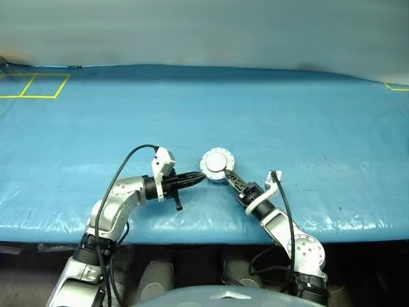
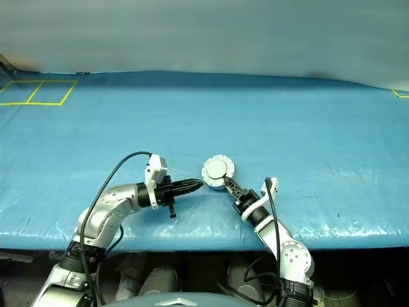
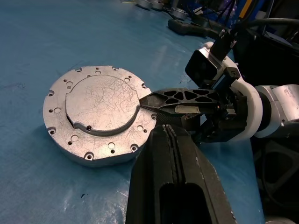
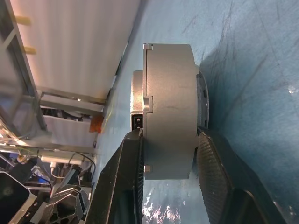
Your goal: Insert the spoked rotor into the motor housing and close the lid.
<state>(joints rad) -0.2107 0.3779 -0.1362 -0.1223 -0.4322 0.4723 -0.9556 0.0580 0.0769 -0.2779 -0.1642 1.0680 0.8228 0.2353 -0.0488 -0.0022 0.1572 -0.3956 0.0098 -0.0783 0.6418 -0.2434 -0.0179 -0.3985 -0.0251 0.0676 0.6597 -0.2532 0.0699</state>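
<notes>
Lid [image 3: 100,100] looks shut on the motor housing [image 4: 168,112] near the table's [image 1: 319,115] front edge. Right gripper [image 4: 168,154] squeezes the housing; left gripper [image 1: 199,178] is pinched together, empty. Job seems nearly finished.

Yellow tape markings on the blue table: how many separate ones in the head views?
2. A double-square outline at the far left corner of the table, and a short piece at the far right edge, cut off by the frame.
</notes>
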